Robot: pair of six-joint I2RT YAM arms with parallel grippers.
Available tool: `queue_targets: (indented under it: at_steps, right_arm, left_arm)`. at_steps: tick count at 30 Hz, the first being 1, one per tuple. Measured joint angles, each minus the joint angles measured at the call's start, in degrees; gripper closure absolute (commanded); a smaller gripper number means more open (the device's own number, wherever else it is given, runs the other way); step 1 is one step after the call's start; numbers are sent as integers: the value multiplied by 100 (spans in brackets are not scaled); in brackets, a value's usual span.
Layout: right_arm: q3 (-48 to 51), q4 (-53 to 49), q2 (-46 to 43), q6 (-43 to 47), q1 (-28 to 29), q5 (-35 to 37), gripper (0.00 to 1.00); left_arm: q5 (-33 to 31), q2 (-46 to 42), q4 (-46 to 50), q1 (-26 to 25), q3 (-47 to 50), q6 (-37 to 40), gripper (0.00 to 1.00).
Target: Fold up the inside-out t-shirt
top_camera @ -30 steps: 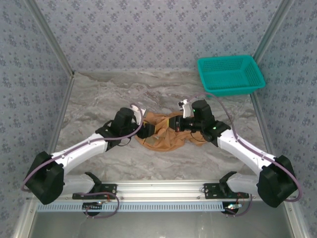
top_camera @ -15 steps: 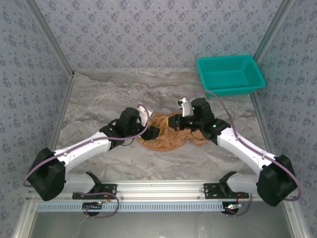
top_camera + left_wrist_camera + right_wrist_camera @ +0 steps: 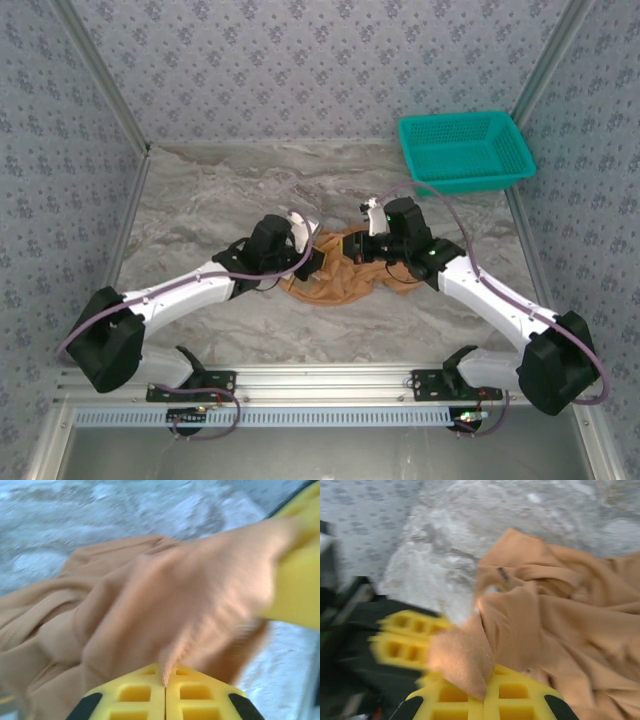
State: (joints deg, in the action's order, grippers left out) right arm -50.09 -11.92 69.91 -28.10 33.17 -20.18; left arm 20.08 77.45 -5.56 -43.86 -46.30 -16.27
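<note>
The inside-out t-shirt (image 3: 340,278) lies in a crumpled orange-tan heap at the middle of the marble desk (image 3: 210,200), between the two arms and well apart from the teal basket (image 3: 465,150) at the upper right of the overhead frame.

The left claw (image 3: 165,682) is pressed together, with a thin ridge of cloth running straight into the seam between its yellow pads. The right claw (image 3: 487,690) is likewise clamped, pinching a small flap of fabric that folds over its tip. The two claws sit very near each other over the heap (each one's yellow turns up as a blur in the other's wrist view).

My worry is the grips. Each looks like a pinch on a narrow fold, so a pull could slip it free. If either claw has caught more than one layer, the shirt may lift as a lump rather than spread. With the claws this close, a crossing move could knock them together.

As for writing, a small dark mark (image 3: 502,573) sits on a hem in the right wrist view (possibly a tag), too blurred to read.
</note>
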Motion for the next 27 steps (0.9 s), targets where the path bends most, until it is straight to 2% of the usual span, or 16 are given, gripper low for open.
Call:
queue_targets:
  at_steps: [4,6,11,13,18,21,27]
  right_arm:
    - [-11,-282,-39,214,-2,706,100]
    - [-11,-337,-72,354,-2,798,100]
    - [55,-153,-348,732,-9,251,100]
    - [162,-13,-444,855,-66,-72,100]
    - [592,466,-560,973,-155,-868,100]
    - [782,787,-595,957,-155,-1172,100]
    - [999,1576,-717,741,-153,-1464,100]
  left_arm:
    - [1405,-205,-660,118,76,-361,100]
    - [2083,-339,-981,127,76,-494,100]
    - [2883,-426,-914,201,9,-439,98]
    - [3014,-426,-855,280,-35,-415,93]
    - [2782,-308,-870,638,-85,-538,83]
    - [2173,-177,-656,774,-138,-560,77]
    - [691,-116,33,828,-179,-470,56]
